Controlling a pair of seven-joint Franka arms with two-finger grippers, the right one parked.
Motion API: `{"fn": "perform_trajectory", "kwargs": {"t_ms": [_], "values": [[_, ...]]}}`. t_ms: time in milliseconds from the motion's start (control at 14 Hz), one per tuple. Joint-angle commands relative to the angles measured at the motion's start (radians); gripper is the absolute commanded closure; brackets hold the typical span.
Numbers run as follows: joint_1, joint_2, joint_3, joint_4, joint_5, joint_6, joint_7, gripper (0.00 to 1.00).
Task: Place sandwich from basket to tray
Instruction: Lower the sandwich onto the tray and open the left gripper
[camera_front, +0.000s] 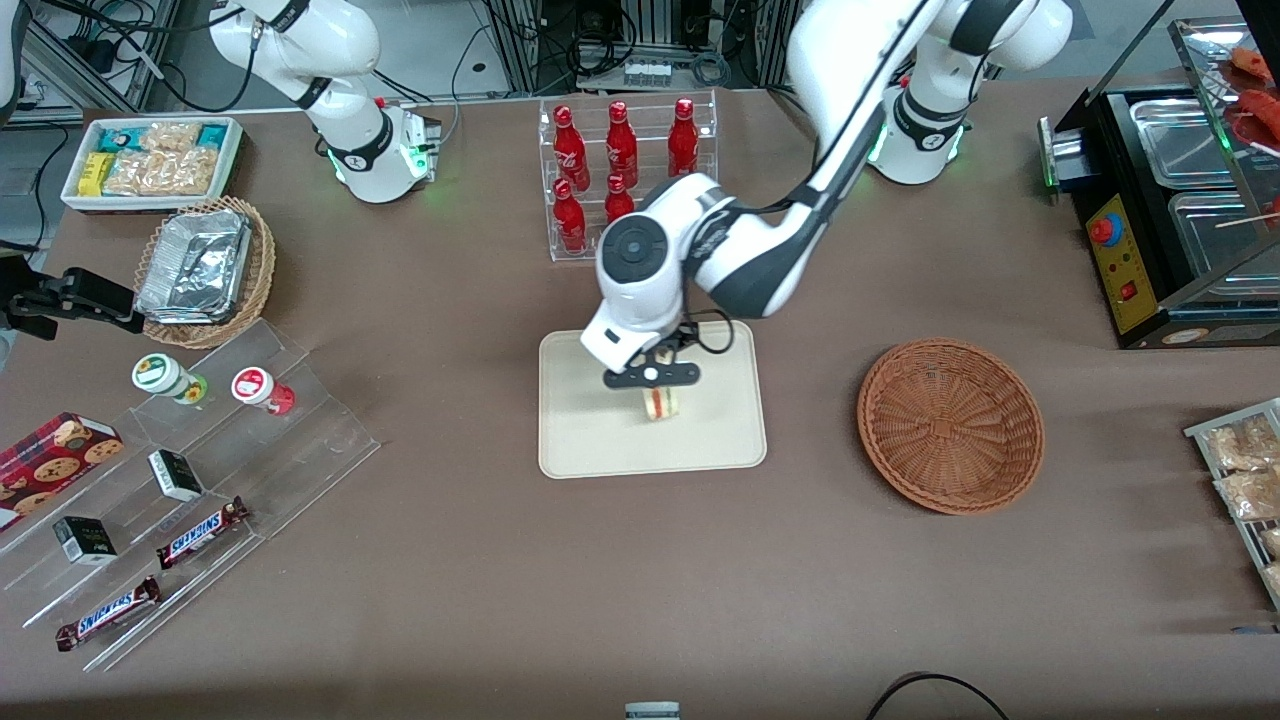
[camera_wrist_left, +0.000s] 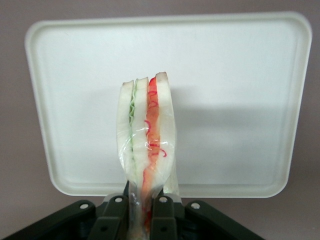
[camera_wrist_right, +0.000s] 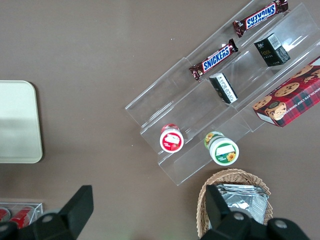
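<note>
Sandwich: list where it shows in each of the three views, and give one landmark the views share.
Front view: the sandwich hangs from the gripper over the middle of the tray, with the basket empty toward the working arm's end.
Left wrist view: the sandwich stands on edge, clamped in the gripper, with the tray below it.
Right wrist view: not in it.
Shared landmark: the tray, also at.

The white left arm reaches out, wrist bent down; its black two-finger gripper (camera_front: 652, 389) (fingers (camera_wrist_left: 161, 216) clamped tight) hangs low
</note>
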Motion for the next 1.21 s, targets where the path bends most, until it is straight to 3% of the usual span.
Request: {"fn": "perform_trajectory", "kwargs": {"t_ms": [0,643,714,786,857,929,1000,1143], "values": [[-0.037,0.060,0.014,0.041,0.006,-0.003,-0.016,1.00],[-0.060,0.121,0.014,0.034,0.016,0.066,-0.001,0.97],[-0.060,0.121,0.014,0.034,0.019,0.064,0.000,0.76],[-0.059,0.121,0.014,0.034,0.019,0.064,0.001,0.76],[-0.057,0.120,0.014,0.035,0.020,0.063,0.001,0.59],[-0.057,0.120,0.016,0.034,0.022,0.060,0.003,0.21],[-0.057,0.115,0.016,0.035,0.026,0.055,-0.005,0.00],[-0.051,0.102,0.019,0.038,0.026,0.049,-0.008,0.00]]}}
